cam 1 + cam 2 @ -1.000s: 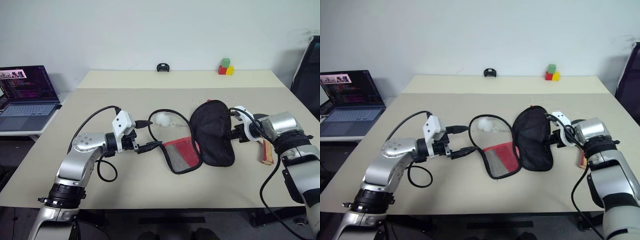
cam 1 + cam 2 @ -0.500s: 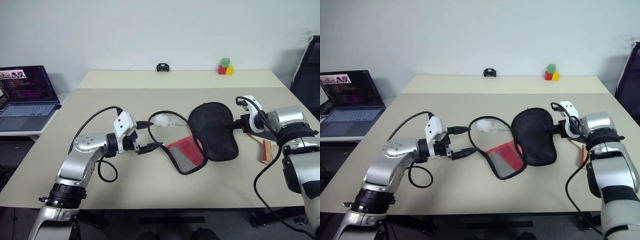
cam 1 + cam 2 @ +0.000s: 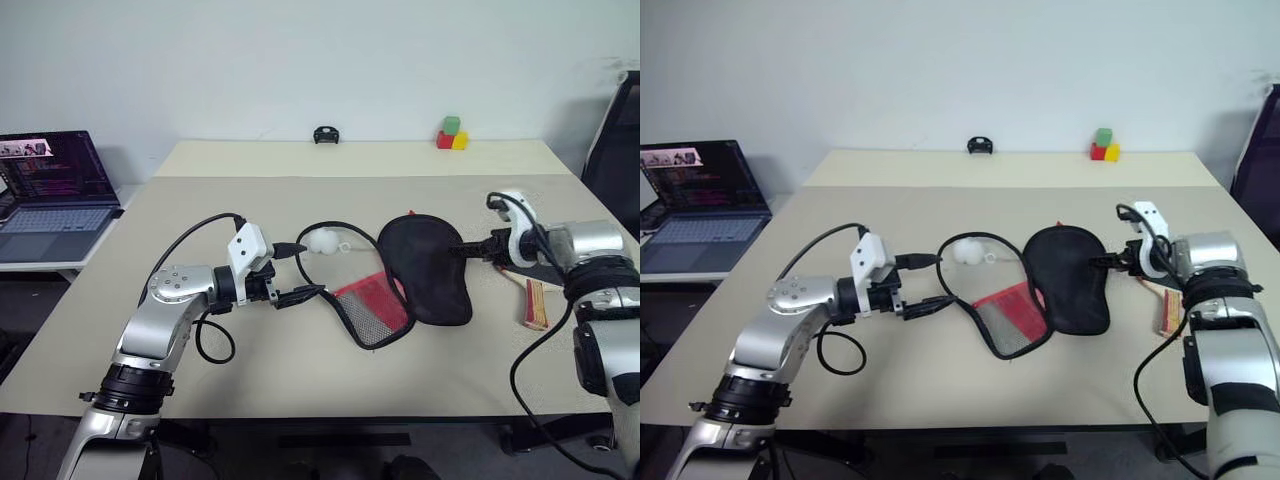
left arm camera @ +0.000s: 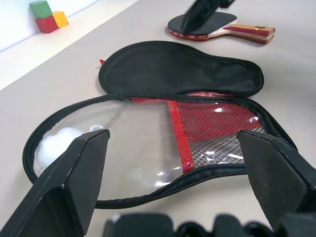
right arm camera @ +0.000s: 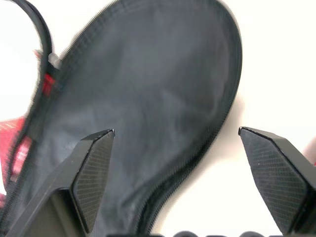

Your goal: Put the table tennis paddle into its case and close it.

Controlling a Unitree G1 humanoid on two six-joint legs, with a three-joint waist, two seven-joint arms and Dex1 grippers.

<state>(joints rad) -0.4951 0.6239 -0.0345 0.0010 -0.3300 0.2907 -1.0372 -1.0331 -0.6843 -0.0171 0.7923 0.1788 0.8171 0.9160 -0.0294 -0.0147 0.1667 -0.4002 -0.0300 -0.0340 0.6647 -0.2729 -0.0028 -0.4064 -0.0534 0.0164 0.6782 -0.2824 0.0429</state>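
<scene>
While the case (image 3: pixel 400 285) lies unzipped and spread in the middle of the frame, the paddle (image 3: pixel 530 290) is not yet inside it, so the step in hand looks like the end of opening the case and the start of fetching the paddle.

At far left a laptop (image 3: pixel 55 190) sits on a side table. Right of it, at centre left, the left gripper (image 3: pixel 300 294) reaches level toward the case, its two fingers spread wide on either side of the zipper rim of the red mesh half; whether they touch the rim I cannot tell. A white ball (image 3: pixel 322 240) shows inside the clear pocket at that end. The black flap (image 3: pixel 425 268) of the case is folded over to the right and lies flat on the table (image 3: pixel 250 200).

At centre right the right gripper (image 3: pixel 470 250) hovers just beside the flap's right edge, fingers wide apart and holding nothing. Below and right of it, near the frame's right edge, the paddle lies flat on the table, wooden handle toward the bottom of the frame.

Next, I judge, the right gripper must swing back to the paddle, pinch its handle and slide the blade between the two halves, while the left one steadies the rim.
</scene>
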